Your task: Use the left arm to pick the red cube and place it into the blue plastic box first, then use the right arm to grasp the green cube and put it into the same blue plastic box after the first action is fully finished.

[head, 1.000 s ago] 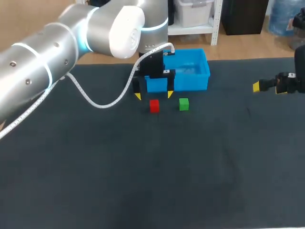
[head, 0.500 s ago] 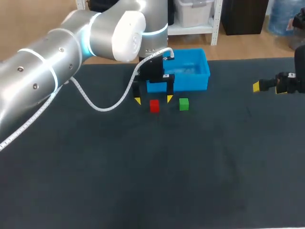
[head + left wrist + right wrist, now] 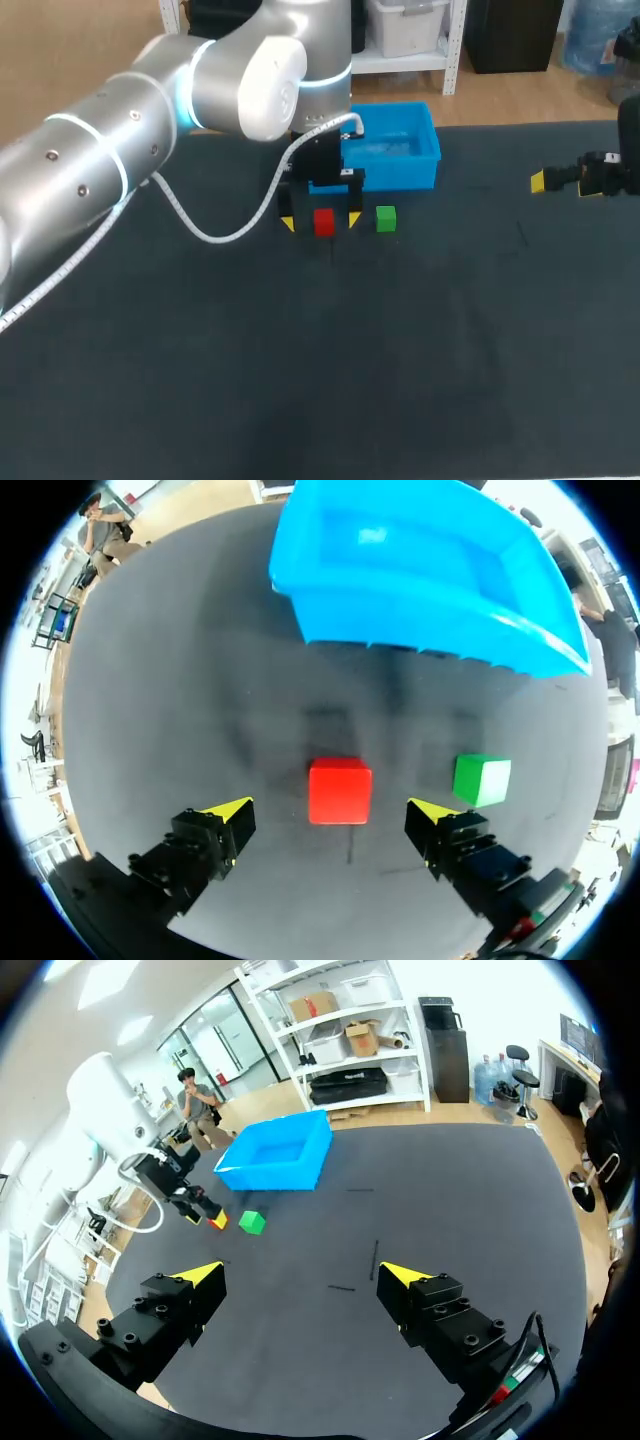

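so far nothing is boxed: the red cube (image 3: 340, 791) sits on the table between the spread left gripper (image 3: 332, 821), green cube (image 3: 481, 780) beside it, blue plastic box (image 3: 430, 575) empty; right gripper (image 3: 300, 1276) waits spread

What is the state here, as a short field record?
red cube: on table, untouched, between fingers of left gripper
green cube: on table beside red cube, outside that gripper
blue plastic box: behind both cubes, holds neither
left gripper: open, straddling red cube
right gripper: open, empty, far off to the side
stage: first pick not yet done
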Tool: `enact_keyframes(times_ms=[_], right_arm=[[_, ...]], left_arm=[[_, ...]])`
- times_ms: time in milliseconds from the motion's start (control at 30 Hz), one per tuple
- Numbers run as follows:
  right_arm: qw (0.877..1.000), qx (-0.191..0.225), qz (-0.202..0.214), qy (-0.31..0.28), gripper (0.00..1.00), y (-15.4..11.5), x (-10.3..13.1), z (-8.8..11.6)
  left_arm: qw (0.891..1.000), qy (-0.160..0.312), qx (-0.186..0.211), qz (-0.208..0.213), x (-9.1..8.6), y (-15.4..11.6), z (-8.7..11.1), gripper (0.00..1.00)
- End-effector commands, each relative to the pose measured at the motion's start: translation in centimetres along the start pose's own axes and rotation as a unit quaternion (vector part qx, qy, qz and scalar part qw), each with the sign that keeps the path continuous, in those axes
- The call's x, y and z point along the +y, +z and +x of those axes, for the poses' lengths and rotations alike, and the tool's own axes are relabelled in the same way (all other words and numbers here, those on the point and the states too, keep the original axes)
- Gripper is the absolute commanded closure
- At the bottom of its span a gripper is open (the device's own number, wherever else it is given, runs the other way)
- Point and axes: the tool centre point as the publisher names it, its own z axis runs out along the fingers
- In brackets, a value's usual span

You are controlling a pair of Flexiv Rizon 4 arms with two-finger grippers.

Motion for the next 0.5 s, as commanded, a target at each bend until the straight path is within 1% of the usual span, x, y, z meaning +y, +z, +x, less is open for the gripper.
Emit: enact_keyframes(times_ms=[33,500], right_arm=[[1.000,0.000,0.000,0.000,0.00,-0.1,0.0,0.0],[1.000,0.000,0.000,0.000,0.00,-0.1,0.0,0.0]], left_arm=[[1.000,0.000,0.006,-0.001,-0.2,0.3,-0.6,0.00],[1.000,-0.007,0.013,-0.004,0.0,1.5,-1.6,0.00]])
